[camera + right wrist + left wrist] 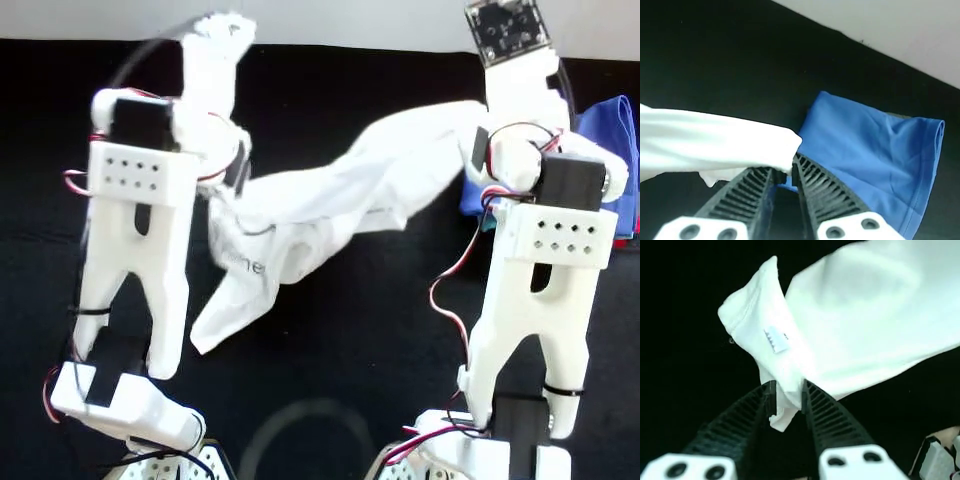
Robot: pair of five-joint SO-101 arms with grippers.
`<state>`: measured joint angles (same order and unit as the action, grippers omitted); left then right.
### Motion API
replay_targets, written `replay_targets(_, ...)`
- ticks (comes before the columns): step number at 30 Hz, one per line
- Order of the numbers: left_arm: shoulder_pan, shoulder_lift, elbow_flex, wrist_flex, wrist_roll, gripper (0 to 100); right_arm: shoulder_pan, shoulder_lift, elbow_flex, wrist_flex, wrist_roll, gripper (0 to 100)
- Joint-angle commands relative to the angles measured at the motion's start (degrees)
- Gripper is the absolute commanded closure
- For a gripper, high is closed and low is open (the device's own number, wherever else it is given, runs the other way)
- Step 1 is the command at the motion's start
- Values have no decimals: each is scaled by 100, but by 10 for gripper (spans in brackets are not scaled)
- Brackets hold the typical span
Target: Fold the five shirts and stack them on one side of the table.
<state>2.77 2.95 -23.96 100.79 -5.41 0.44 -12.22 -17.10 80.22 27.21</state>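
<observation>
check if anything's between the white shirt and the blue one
Nothing visible does. The right gripper holds one end of the white shirt right at the edge of the blue shirt; the left gripper is letting go of the other.

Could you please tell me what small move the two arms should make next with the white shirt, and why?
I would probably shut the left gripper on it again and ease it a little away from the right gripper to tauten the crumpled white fabric shirt. Only the right one is shut on an edge of it, and it sags bunched between them over the black table.
</observation>
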Motion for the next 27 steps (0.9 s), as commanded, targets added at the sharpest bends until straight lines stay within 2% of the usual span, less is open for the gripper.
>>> replay_targets(1, 4, -101, 875, 9, -105, 864, 92, -286, 207, 189, 70, 993)
replay_targets(6, -84, -110, 1429, 26, -273, 864, 84, -857, 690, 497, 70, 993)
replay_targets(12, -418, -40, 831, -185, -246, 862, 84, -2000, 2519, 286, 79, 993)
replay_targets(17, -268, -22, 1182, -1987, -237, 861, 92, -3046, 4233, -541, 79, 993)
replay_targets(22, 75, -22, 2659, -3895, -264, 861, 92, -3714, 5288, -875, 237, 993)
replay_targets(24, 110, -22, 3310, -4299, -273, 861, 119, -3873, 5473, -866, 404, 993)
replay_targets(27, 75, -31, 3846, -4360, -273, 861, 136, -4013, 5543, -848, 422, 993)
